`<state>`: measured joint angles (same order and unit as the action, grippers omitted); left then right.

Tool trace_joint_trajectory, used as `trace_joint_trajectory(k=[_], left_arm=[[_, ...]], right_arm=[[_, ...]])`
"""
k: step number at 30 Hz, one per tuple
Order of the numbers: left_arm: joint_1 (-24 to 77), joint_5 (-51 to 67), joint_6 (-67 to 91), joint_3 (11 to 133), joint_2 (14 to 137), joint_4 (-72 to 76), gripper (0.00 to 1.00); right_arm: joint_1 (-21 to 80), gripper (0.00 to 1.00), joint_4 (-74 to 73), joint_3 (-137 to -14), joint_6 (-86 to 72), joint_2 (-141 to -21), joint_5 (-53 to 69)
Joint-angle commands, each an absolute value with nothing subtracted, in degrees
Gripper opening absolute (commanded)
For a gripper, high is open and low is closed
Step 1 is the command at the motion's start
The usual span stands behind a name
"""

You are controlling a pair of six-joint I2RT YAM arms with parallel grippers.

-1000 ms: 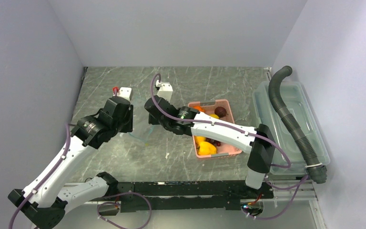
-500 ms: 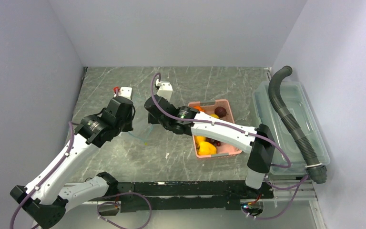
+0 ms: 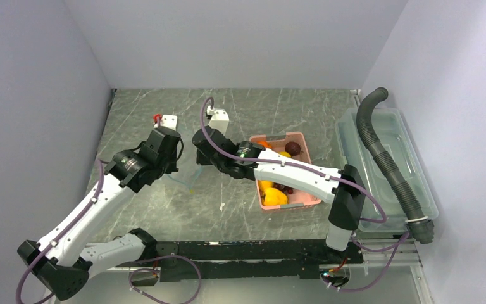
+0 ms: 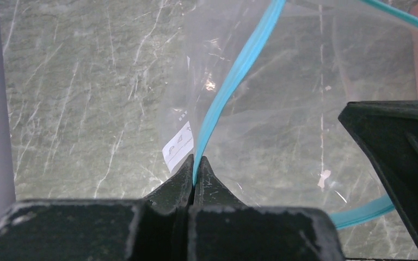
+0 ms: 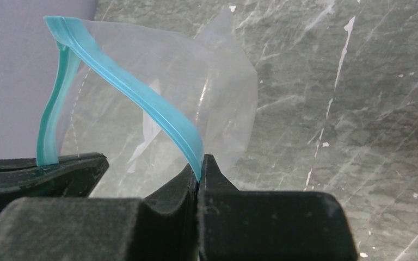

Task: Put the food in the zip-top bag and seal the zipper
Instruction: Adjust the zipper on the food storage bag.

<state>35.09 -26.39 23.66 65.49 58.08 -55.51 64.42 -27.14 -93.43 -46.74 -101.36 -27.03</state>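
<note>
The clear zip-top bag hangs between my two grippers above the table, its mouth pulled apart. My left gripper is shut on one side of the teal zipper strip. My right gripper is shut on the other side of the zipper strip. In the top view the left gripper and the right gripper are close together left of the pink basket. The food lies in the basket: yellow pieces, a dark round fruit, some orange. The bag looks empty.
A rigid clear bin stands at the right with a grey corrugated hose lying over it. Two small white blocks are parts of my grippers. Grey walls close in left, back and right.
My left gripper has closed, hardly moving from its place. The right arm has stayed put.
</note>
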Motion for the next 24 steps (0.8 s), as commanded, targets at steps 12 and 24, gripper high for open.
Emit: trace_joint_trajectory(k=[12, 24], left_arm=[[35.3, -37.6, 20.0, 77.5, 62.1, -61.3, 0.0], [35.3, -43.3, 16.5, 82.4, 64.7, -63.8, 0.0]], right_arm=[[61.5, 0.0, -24.0, -85.4, -45.8, -96.5, -24.7], [59.3, 0.0, -23.0, -77.9, -47.2, -96.7, -23.2]])
